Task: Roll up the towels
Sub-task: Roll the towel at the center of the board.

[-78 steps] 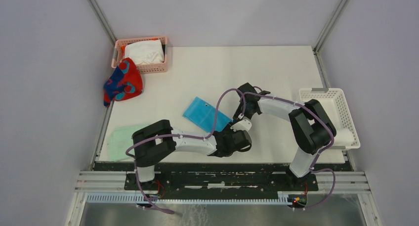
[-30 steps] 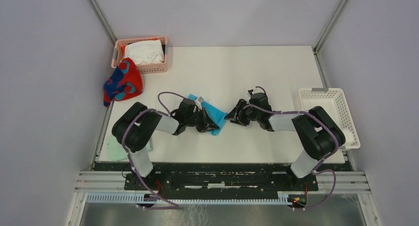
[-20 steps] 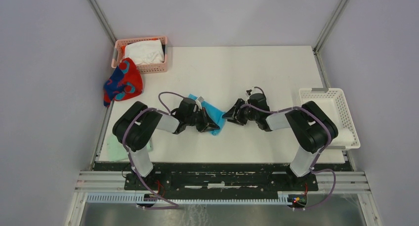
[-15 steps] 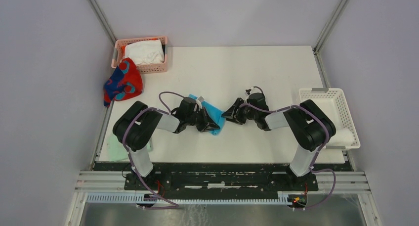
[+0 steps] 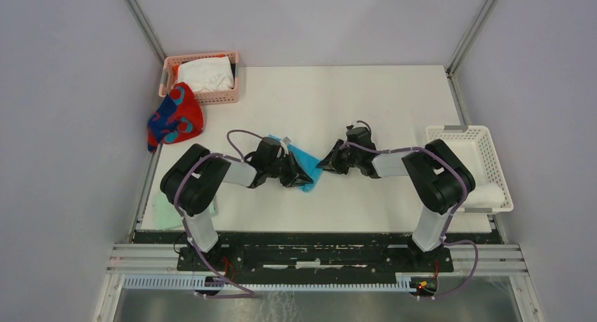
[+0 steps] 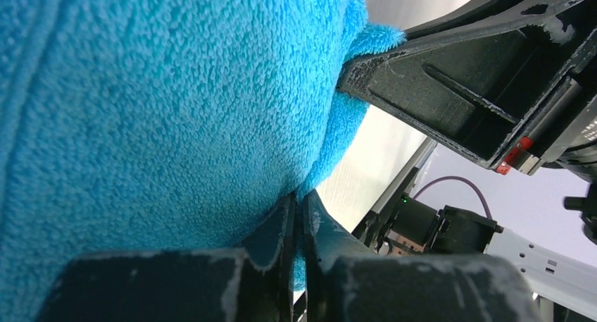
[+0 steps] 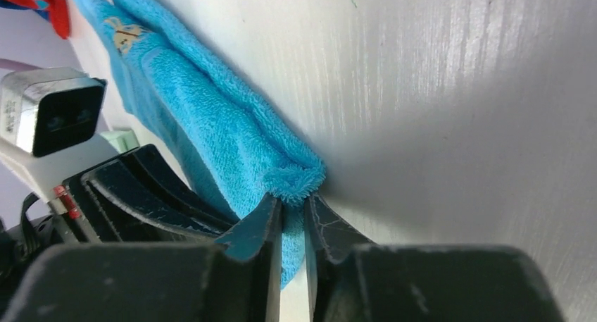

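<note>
The desk carries several towels, and I place everything from the blue towel. The pink basket sits well apart from it, far and to the left, with the white towel inside. The red towel hangs over the desk edge just near of that basket, also well left of the blue one.

The blue towel lies about mid-desk as a folded strip. Its long axis runs diagonally, from a far-left end that bears the label to a near-right end.

Both arms meet at that near-right end, so neither has any reach left to make. Your left end effector comes in from the towel's left. Its jaws are pressed together with a fold of blue pile nipped between them. Your right end effector comes in from the towel's right. Its jaws are drawn nearly together on the very corner, with blue cloth filling the slim gap.

My judgement is that the roll has to run along the long axis. You would carry the pinched end away from both end effectors toward the label end. Keep both grips level, or the roll will likely skew.
</note>
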`<state>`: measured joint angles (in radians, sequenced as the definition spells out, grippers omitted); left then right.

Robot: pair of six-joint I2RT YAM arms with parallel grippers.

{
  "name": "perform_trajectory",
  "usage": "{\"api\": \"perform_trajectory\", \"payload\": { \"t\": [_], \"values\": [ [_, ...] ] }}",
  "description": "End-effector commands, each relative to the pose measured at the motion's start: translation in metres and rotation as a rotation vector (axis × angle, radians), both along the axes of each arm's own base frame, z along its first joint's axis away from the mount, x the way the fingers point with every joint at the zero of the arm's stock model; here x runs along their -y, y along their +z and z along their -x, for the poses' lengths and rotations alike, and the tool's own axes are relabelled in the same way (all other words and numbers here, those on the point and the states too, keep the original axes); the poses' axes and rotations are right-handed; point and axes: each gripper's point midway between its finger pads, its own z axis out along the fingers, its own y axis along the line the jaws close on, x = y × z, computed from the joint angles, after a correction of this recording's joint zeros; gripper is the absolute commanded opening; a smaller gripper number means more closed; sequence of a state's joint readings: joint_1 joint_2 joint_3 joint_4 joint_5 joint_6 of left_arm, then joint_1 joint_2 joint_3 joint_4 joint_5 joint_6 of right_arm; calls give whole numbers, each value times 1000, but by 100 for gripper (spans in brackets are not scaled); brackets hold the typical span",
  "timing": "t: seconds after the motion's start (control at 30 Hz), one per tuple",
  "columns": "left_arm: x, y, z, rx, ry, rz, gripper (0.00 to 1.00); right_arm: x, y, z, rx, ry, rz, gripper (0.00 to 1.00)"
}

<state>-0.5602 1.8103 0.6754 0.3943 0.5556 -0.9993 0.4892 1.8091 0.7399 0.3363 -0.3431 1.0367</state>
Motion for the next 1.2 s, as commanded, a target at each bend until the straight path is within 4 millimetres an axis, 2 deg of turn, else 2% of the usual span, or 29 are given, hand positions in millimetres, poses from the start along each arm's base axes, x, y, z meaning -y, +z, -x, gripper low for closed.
{"api": "perform_trajectory", "payload": {
  "t": [0.0, 0.1, 0.27, 0.37, 0.47, 0.63, 0.77, 0.87, 0.97, 1.17],
  "values": [
    [-13, -3, 8, -31, 24, -71, 13, 43, -40, 19, -151, -60, 295, 17],
    [-25, -2, 15, -15, 24, -125, 19, 54, -33, 22, -183, -65, 393, 10],
    [-51, 0, 29, 24, 21, -246, 26, 63, -16, 23, -208, -75, 484, 9],
    [-64, 9, 35, 68, 25, -326, 32, 62, -6, 24, -217, -63, 509, 7],
    [-67, 36, 30, 205, 36, -421, 39, 59, 1, 25, -224, -55, 529, 5],
    [-41, 97, 24, 566, 30, -580, 47, 58, 4, 26, -257, -71, 533, 1],
    [-4, 122, 31, 781, -54, -661, 51, 55, 2, 29, -290, -66, 527, 1],
    [25, 123, 38, 898, -142, -721, 51, 55, 3, 30, -296, -66, 523, 1],
    [47, 114, 43, 996, -219, -782, 51, 55, 7, 29, -292, -60, 529, 1],
    [67, 83, 44, 1091, -339, -925, 48, 54, 8, 31, -301, -49, 529, 1]
  ]
}}
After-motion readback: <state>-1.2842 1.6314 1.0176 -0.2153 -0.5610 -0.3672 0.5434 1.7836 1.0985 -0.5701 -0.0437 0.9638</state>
